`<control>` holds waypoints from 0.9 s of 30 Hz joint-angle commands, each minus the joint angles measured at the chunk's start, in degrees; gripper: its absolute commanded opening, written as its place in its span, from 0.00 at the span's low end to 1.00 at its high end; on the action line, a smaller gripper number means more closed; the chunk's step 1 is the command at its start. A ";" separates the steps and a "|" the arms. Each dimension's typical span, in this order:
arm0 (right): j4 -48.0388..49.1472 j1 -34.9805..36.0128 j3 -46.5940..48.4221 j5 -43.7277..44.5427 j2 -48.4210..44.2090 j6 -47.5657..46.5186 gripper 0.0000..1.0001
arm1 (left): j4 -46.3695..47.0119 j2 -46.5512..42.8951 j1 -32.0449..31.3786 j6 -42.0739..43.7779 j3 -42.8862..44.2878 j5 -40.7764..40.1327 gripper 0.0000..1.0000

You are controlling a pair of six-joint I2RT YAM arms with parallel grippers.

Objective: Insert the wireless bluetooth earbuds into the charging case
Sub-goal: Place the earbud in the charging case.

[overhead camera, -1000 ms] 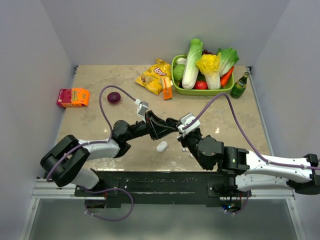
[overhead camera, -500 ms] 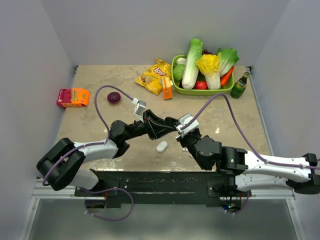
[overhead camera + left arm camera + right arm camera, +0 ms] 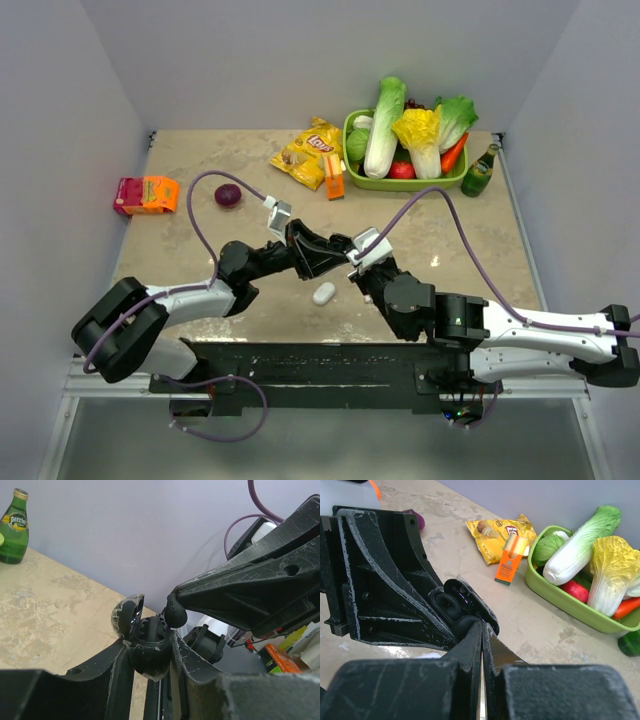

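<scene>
Beige marbled tabletop fills the floor of a booth with pale lilac walls. At the far left lies an orange and pink box, and a dark purple onion sits just to its right. Further right, toward the far edge, a yellow crisp bag lies flat with a small orange carton touching its right side.

In the middle the two arms meet above the table. The left gripper has its jaws partly closed and clamped on the black charging case, which it holds off the surface with the lid swung open to the far side. The black earbud is right at the open mouth of that case, over its right side. Whether it touches the socket cannot be told. The right gripper has its fingers pressed fully together, pinching the earbud at their tips. A white pill-shaped case lies on the table just near of the meeting grippers.

To the far right, a green basket holds lettuces, a carrot and other vegetables. A green bottle stands just beside its right end.
</scene>
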 commanded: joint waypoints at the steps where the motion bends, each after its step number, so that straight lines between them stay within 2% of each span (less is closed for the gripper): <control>1: 0.99 0.15 -0.09 2.41 -0.16 0.84 0.00 | 35.58 -1.81 0.34 -1.22 1.21 0.43 0.00; 27: 1.87 0.15 -0.09 3.90 1.33 0.84 0.00 | 35.58 -1.99 0.25 -1.66 0.51 0.78 0.00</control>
